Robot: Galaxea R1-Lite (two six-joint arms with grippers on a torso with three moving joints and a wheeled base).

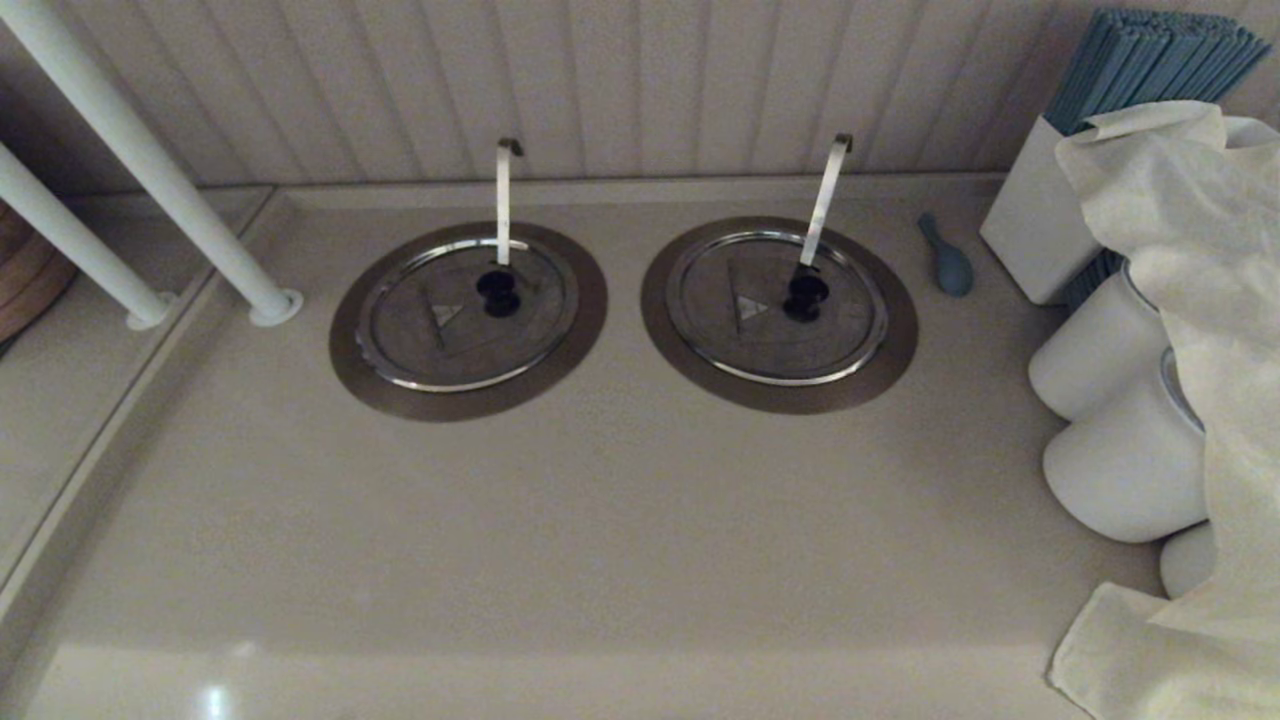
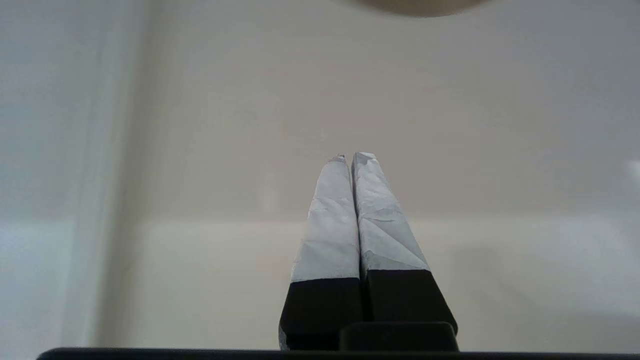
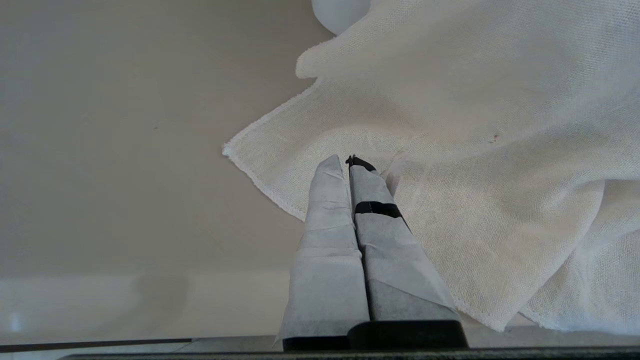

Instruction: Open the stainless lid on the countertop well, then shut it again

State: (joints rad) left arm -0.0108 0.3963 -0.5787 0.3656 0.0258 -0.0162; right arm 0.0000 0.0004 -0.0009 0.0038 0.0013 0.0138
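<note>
2 grippers are clenched on nothing, both out of the head view. The left gripper (image 2: 350, 156) hovers over bare beige countertop (image 2: 225, 150), its taped fingers (image 2: 330, 220) pressed together; ahead of it a sliver of brown collar shows at the frame edge. The right gripper (image 3: 349, 159) hangs above a cream cloth (image 3: 450, 150), fingers likewise together.

Well beyond both grippers, the stainless lid (image 1: 467, 312) lies flat and closed on the countertop well (image 1: 375, 375), its pale triangle mark pointing toward the robot. A hooked ladle handle (image 1: 503, 200) rises nearly upright behind the black knob (image 1: 498, 292). The well's hole is hidden under the lid.

Right of it sits the twin lid (image 1: 776, 306), its handle slanting rightward. A ribbed wall panel (image 1: 650, 90) backs the counter.
</note>
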